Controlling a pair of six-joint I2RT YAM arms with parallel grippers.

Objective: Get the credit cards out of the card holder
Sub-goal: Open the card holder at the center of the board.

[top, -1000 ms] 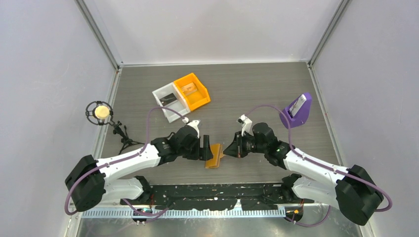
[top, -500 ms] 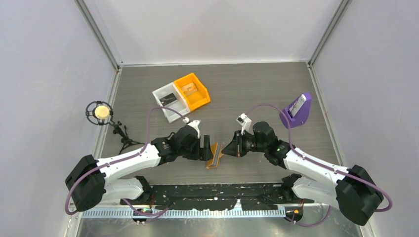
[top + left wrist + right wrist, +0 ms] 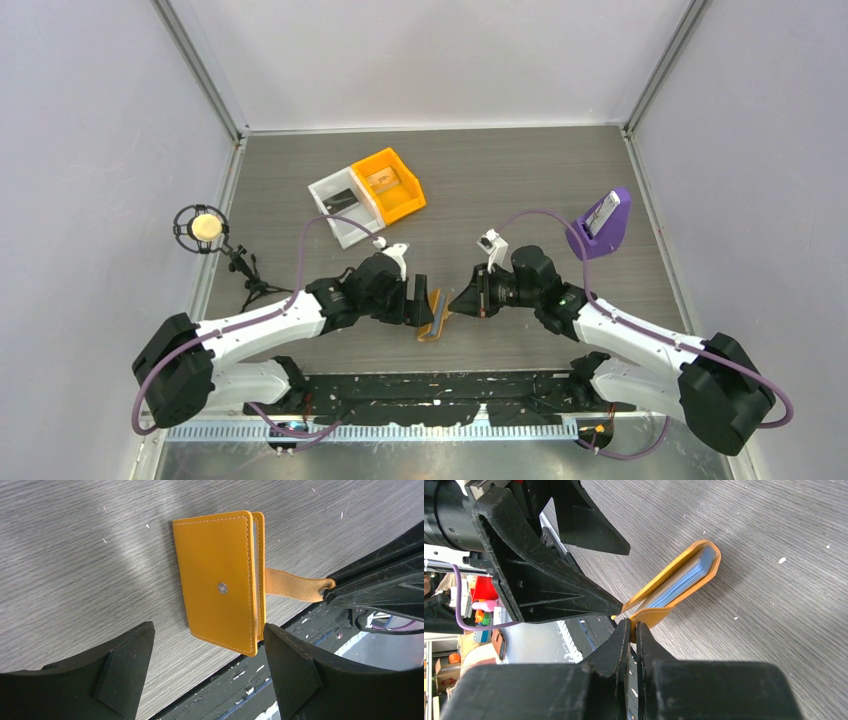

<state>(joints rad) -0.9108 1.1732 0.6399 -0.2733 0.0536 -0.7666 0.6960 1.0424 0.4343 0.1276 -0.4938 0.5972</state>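
The orange card holder [image 3: 431, 314] is standing on edge on the bench, well apart from the orange bin [image 3: 388, 183] on the side towards the arm bases. The right tool [image 3: 631, 625] is clenching the holder's strap [image 3: 295, 586], pulling the covers slightly apart so light blue pocket edges [image 3: 681, 585] are showing. The left tool [image 3: 206, 630] is released, its fingers [image 3: 125, 655] straddling the snap-studded cover without touching. Compared with a second ago, the holder is standing steeper and looking narrower from above

White arm links [image 3: 260, 325], black joints [image 3: 175, 375], purple cables [image 3: 540, 213], black wedge-shaped jaws
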